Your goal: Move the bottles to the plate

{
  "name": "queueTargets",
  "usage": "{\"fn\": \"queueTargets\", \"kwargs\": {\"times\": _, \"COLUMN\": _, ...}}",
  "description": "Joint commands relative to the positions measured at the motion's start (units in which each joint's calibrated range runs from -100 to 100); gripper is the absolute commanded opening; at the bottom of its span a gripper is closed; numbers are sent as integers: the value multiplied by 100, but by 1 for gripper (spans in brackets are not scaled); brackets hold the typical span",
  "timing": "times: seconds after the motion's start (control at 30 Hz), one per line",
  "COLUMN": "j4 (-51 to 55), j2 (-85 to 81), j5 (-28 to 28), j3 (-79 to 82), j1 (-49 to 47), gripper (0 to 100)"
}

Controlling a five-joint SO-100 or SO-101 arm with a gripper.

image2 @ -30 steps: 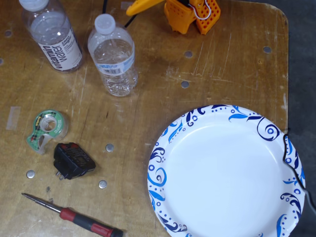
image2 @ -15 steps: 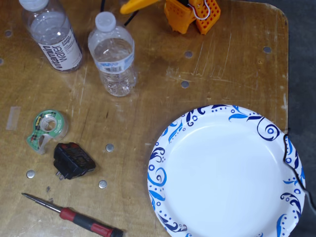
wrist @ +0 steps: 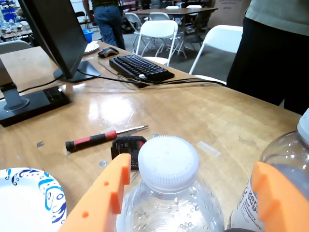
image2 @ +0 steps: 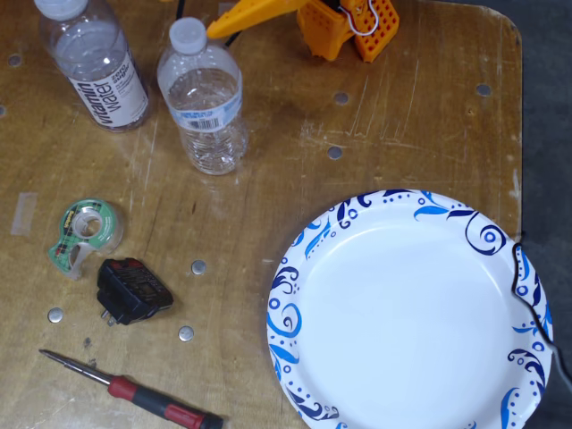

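Observation:
In the wrist view my gripper (wrist: 190, 166) is open, and its orange fingers (wrist: 104, 193) stand on either side of the pale-blue-label bottle (wrist: 169, 193), around its white cap. The "vitamin water" bottle (wrist: 285, 179) stands upright just to the right. In the fixed view both bottles stand upright at the top left: the blue-label one (image2: 204, 94) and the vitamin water one (image2: 94, 67). One orange finger (image2: 250, 15) reaches towards the blue-label bottle's cap. The plate (image2: 295, 268) lies empty at the lower right. Its rim shows at the wrist view's lower left (wrist: 48, 188).
A tape dispenser (image2: 85, 232), a black adapter (image2: 132, 290) and a red-handled screwdriver (image2: 143, 398) lie to the left of the plate. In the wrist view a keyboard (wrist: 140, 66), a monitor (wrist: 53, 34) and a standing person (wrist: 275, 53) are beyond them. The plate's right rim juts out over the table edge (image2: 521, 134).

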Motion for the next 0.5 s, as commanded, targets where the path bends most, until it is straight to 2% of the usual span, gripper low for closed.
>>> {"fn": "queueTargets", "kwargs": {"times": 0.0, "j4": -167, "j2": -41, "j5": 16, "j3": 22, "j1": 40, "gripper": 30}}
{"fn": "queueTargets", "kwargs": {"times": 0.37, "j4": -254, "j2": -41, "j5": -36, "j3": 229, "j1": -68, "gripper": 30}}
{"fn": "queueTargets", "kwargs": {"times": 0.47, "j4": -568, "j2": -41, "j5": -73, "j3": 472, "j1": -198, "gripper": 30}}
